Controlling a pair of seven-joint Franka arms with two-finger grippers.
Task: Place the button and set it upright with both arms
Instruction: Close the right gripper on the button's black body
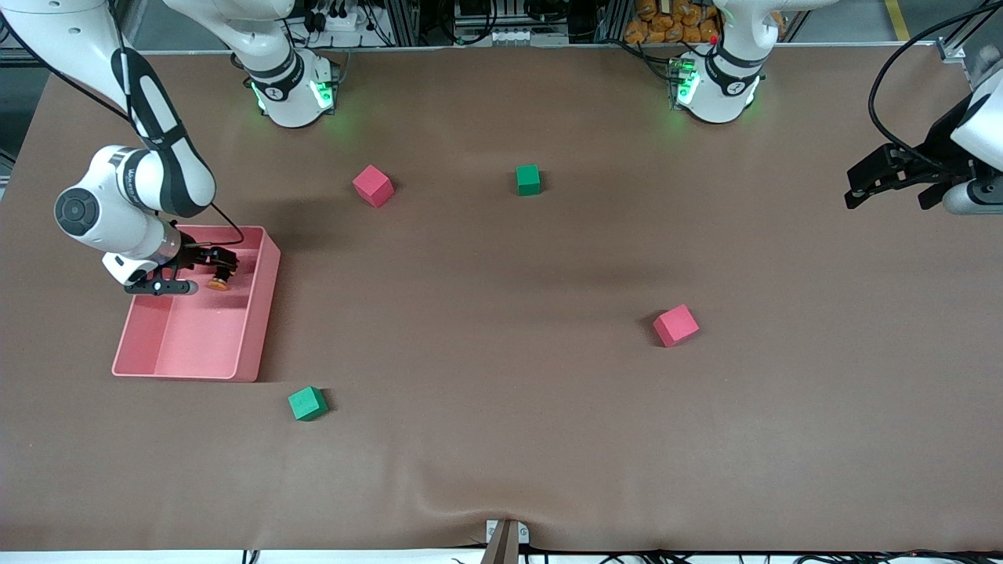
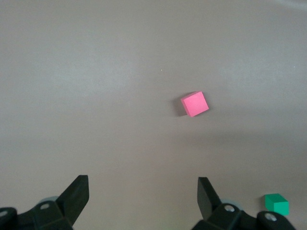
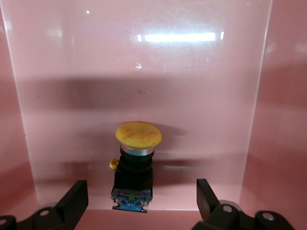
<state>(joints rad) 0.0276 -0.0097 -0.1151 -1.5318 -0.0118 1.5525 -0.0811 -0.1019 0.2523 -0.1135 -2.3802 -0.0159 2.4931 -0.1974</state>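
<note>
My right gripper hangs inside the shallow pink plastic bin, which sits near the table edge at the right arm's end. Its fingers are spread wide, one on each side of the small push-button with a round orange cap and black cylindrical body, without touching it. The button lies on its side on the bin floor, in the part of the bin farther from the front camera, its bluish end pointing toward my wrist.

My left gripper waits in the air over the table edge at the left arm's end, fingers spread apart and holding nothing. Below it the left wrist view shows a pink foam cube and a green foam cube on the brown table surface.
</note>
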